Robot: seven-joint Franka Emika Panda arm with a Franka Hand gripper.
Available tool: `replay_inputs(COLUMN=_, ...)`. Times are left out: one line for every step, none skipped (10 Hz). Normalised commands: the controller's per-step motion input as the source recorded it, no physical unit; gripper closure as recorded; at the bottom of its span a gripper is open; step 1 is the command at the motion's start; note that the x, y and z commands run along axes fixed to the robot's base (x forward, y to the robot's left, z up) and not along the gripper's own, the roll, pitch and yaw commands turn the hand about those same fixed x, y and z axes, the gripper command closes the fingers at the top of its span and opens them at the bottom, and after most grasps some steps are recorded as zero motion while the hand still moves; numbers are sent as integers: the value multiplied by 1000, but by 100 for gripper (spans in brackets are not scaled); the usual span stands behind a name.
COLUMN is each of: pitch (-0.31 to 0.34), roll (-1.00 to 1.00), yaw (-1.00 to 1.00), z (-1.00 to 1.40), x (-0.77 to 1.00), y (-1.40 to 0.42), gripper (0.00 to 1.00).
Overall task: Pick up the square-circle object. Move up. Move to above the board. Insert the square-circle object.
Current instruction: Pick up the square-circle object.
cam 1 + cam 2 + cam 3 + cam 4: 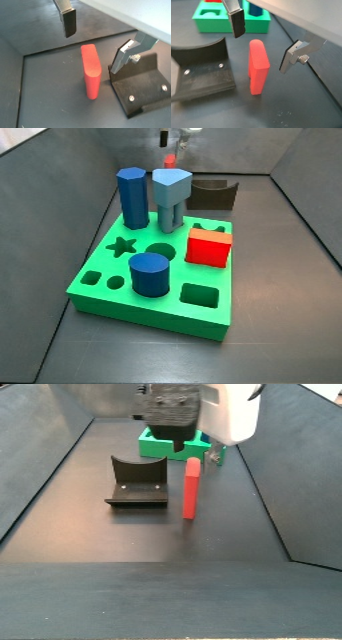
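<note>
The square-circle object (90,70) is a tall salmon-red peg standing upright on the dark floor, also in the other wrist view (258,65) and in a side view (193,489). My gripper (95,42) is open just above it. One finger (68,22) and the other finger (123,57) stand apart on either side of the peg's top without touching it; the gripper also shows in the other wrist view (264,42). The green board (231,22) lies beyond the peg and fills a side view (100,278).
The fixture (143,85) stands right beside the peg, also in a side view (138,481). On the board stand a short red cube (209,248), a light blue legged peg (170,198), and two dark blue pegs (132,196). Sloped bin walls (40,464) surround the floor.
</note>
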Motion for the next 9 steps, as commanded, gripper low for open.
replay_inputs(pitch=0, roll=-80, yaw=-1000, z=-163, x=0, y=-6, gripper=0)
replay_inputs(pitch=-3, roll=-93, yaw=-1000, z=-183, x=0, y=-14, gripper=0)
replay_inputs(pitch=-3, roll=-91, yaw=-1000, z=-186, x=0, y=-17, gripper=0)
replay_inputs(pitch=-4, roll=-94, yaw=-1000, z=-183, x=0, y=-14, gripper=0)
replay_inputs(pitch=-3, roll=-90, yaw=-1000, z=-189, x=0, y=-17, gripper=0)
replay_inputs(pitch=-1, roll=-89, yaw=-1000, z=-191, x=0, y=-17, gripper=0)
replay_inputs(pitch=-24, roll=-113, yaw=-983, z=-226, x=0, y=-31, gripper=0)
replay_inputs(pitch=-44, roll=-160, yaw=-903, z=-257, x=23, y=0, gripper=0)
replay_inputs(pitch=0, roll=-197, yaw=-734, z=-289, x=289, y=0, gripper=0)
